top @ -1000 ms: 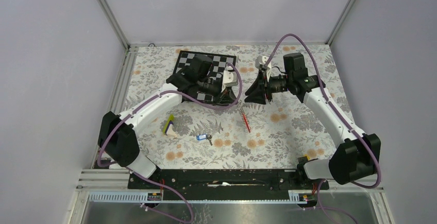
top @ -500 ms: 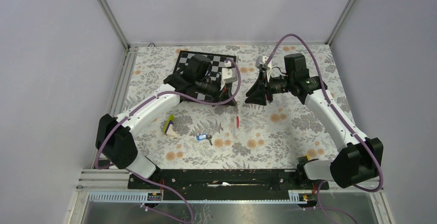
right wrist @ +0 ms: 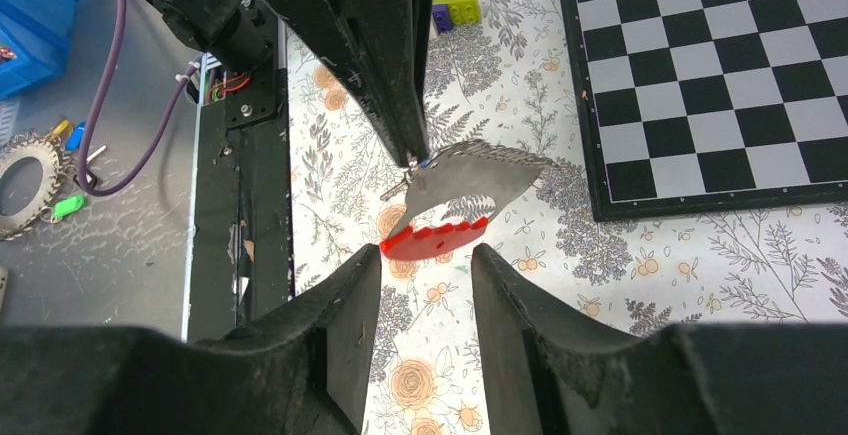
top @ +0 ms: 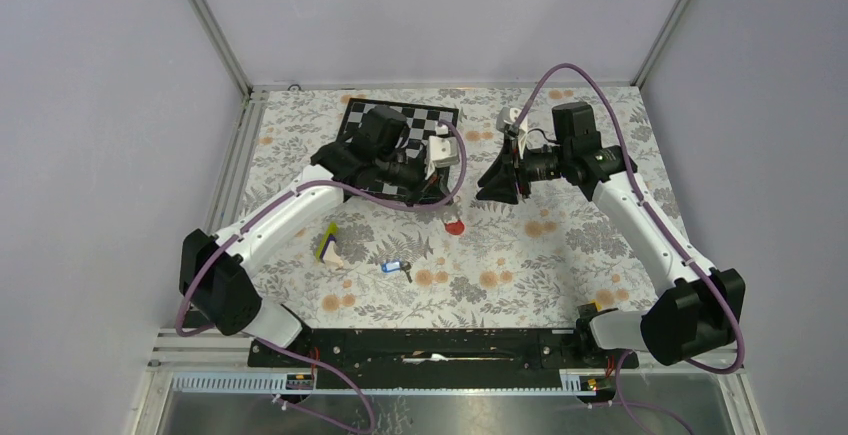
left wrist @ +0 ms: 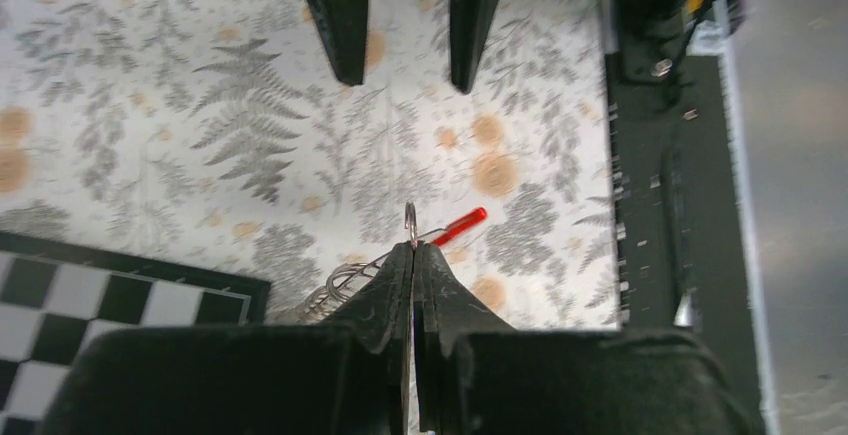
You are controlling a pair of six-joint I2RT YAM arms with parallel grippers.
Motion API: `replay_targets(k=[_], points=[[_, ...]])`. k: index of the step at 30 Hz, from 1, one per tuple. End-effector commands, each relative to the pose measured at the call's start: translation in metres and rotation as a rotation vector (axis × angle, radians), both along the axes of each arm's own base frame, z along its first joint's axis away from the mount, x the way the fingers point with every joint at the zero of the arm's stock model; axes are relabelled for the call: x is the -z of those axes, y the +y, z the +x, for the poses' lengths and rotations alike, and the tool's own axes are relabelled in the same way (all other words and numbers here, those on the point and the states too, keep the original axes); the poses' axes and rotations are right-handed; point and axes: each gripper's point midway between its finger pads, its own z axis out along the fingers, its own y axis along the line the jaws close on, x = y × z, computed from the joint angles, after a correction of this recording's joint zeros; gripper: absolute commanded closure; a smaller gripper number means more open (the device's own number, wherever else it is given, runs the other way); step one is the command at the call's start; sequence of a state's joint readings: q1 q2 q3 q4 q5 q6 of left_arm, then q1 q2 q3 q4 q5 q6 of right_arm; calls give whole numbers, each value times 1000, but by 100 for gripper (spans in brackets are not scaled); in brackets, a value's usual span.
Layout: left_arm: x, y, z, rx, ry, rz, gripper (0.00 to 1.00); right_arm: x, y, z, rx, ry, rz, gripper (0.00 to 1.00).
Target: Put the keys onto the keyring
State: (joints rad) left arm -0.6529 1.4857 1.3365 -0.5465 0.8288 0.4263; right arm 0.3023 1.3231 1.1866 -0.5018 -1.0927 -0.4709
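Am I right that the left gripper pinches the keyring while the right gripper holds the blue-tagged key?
Not quite: the left gripper pinches the keyring, but the right gripper is open and empty; the top view shows the key on the table.

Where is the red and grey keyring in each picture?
Top view: keyring in the middle, just below the left gripper.
Left wrist: keyring at the centre, pinched at the shut tips.
Right wrist: keyring at the centre, above the open right gripper.
Shared landmark: the chessboard.
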Motion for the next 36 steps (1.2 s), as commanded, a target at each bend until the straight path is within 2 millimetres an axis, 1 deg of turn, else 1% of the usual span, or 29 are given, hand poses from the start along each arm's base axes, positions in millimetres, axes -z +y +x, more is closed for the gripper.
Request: replay_targets(k=[1,5,7,11,16,24,27,28,31,36], points=[[-27,12,24,-16,-315,59,100,-6,3,-2,-31,-32,-2,55],[-26,15,38,-39,-443,129,100,1,2,2,-24,-34,-17,55],[-21,17,46,-60,-505,191,100,6,2,3,-20,-30,-23,55],[-9,17,51,-78,-583,284,100,14,3,2,-21,-14,-24,55],[1,17,48,-86,-621,333,100,23,4,2,-19,-1,-26,56],[5,14,41,-109,-627,321,100,38,4,7,-3,2,-38,58],[14,15,35,-82,-641,319,100,44,4,9,-3,3,-43,58],[22,17,32,-72,-641,327,100,46,4,10,-4,9,-44,58],[30,17,26,-58,-637,311,100,50,6,9,-15,31,-36,58],[25,11,14,-60,-564,248,100,51,8,7,-20,30,-19,59]])
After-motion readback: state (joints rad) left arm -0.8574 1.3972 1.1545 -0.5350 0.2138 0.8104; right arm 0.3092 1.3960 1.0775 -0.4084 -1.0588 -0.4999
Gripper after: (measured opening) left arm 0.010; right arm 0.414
